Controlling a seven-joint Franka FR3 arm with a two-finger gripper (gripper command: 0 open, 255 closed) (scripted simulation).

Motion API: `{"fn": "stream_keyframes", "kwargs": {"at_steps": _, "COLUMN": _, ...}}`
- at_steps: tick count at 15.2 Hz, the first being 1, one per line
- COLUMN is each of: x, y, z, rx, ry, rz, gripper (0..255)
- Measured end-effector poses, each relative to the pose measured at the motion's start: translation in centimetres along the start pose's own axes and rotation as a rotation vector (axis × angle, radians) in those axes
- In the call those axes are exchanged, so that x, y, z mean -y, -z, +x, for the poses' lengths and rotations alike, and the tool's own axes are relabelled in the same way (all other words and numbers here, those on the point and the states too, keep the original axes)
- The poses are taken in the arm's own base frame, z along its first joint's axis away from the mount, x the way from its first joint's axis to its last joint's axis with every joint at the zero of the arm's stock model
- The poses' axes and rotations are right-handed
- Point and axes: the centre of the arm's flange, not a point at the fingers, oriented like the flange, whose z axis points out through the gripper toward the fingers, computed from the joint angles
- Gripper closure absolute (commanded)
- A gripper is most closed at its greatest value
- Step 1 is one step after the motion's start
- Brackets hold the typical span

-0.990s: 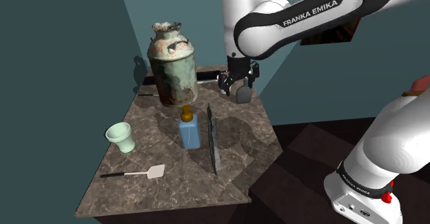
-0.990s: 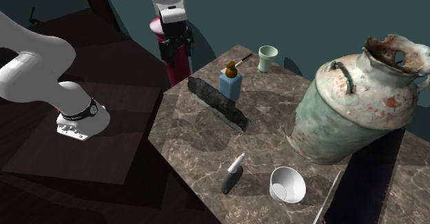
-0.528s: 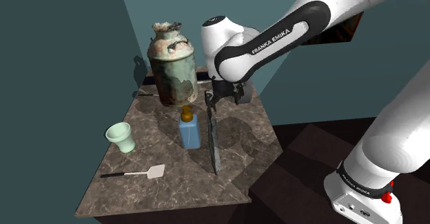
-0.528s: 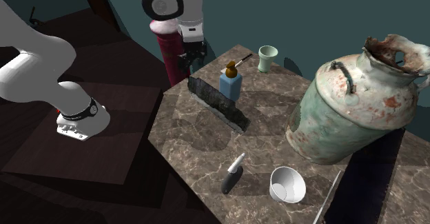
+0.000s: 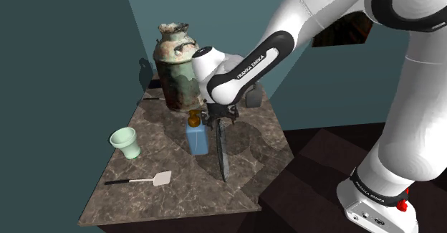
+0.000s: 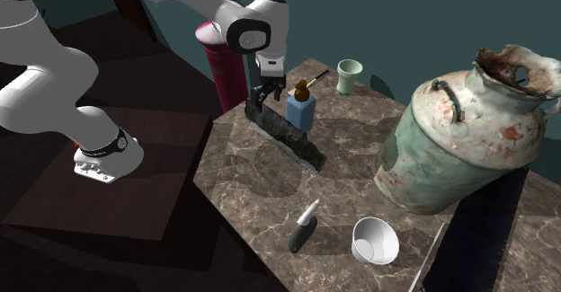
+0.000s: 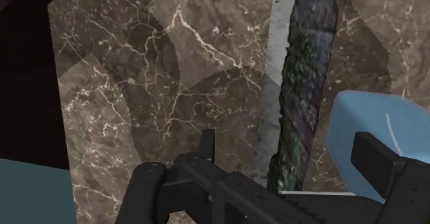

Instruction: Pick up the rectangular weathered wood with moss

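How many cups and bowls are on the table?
2. A pale green cup stands at the shoulder view's left edge of the table; a white bowl sits beside the big rusty can, near the knife. The can could hide others.

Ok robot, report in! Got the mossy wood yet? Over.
Gripper open, above the wood, not touching. Wood on edge on the table, not lifted. Watch the bottle, close beside the gripper.
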Motion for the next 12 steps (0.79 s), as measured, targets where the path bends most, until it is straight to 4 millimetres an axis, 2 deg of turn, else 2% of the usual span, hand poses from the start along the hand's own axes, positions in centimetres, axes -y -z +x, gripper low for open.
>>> {"fn": "stream_keyframes", "kwargs": {"at_steps": 3, "x": 2.8, "y": -3.2, "z": 0.5, "rx": 0.020, "ry": -0.042, "rz": -0.011, "gripper": 0}}
{"fn": "stream_keyframes", "kwargs": {"at_steps": 4, "x": 3.2, "y": -3.6, "z": 0.6, "rx": 0.021, "ry": -0.048, "rz": -0.011, "gripper": 0}}
{"fn": "stream_keyframes", "kwargs": {"at_steps": 9, "x": 4.9, "y": -2.8, "z": 0.7, "rx": -0.018, "ry": -0.048, "rz": 0.032, "gripper": 0}}
{"fn": "stream_keyframes", "kwargs": {"at_steps": 11, "x": 4.2, "y": -6.2, "z": 0.8, "rx": 0.011, "ry": -0.055, "rz": 0.001, "gripper": 0}}
{"fn": "stream_keyframes", "kwargs": {"at_steps": 12, "x": 4.2, "y": -7.0, "z": 0.7, "rx": 0.019, "ry": -0.056, "rz": -0.008, "gripper": 255}}
